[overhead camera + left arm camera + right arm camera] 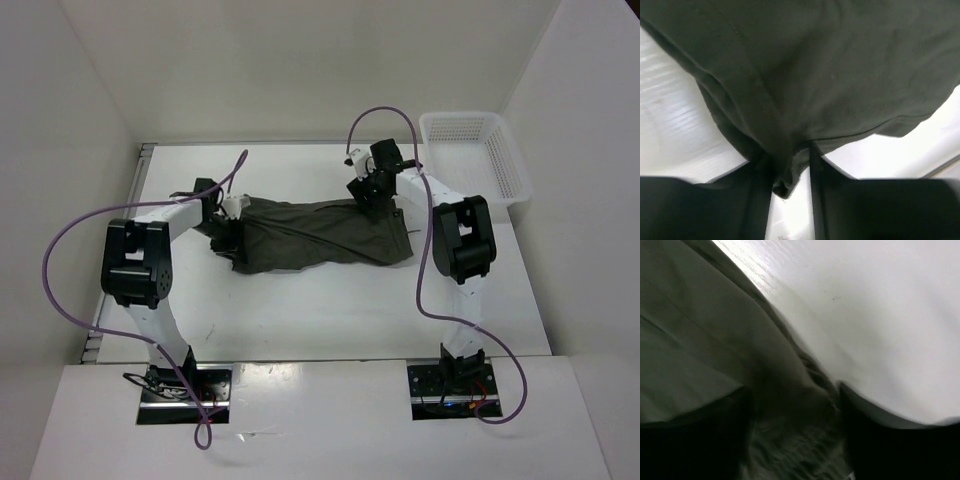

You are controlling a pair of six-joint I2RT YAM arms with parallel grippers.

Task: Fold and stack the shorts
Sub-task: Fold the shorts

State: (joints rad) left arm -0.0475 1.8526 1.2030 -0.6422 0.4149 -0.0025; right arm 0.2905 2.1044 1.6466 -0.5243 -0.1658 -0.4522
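Note:
The dark olive shorts [320, 235] lie wrinkled across the middle of the white table, stretched left to right. My left gripper [226, 212] is at their left end. In the left wrist view a fold of the shorts [815, 65] is pinched between its fingertips [790, 155], and the cloth fans out beyond them. My right gripper [372, 197] is low at the upper right edge. In the blurred right wrist view its fingers stand wide apart [792, 395], with the gathered edge of the shorts [700, 340] lying between them.
A white mesh basket [515, 165] stands at the back right corner, just right of the right arm. Bare table [330, 310] lies between the shorts and the arm bases. White walls close in the left, back and right sides.

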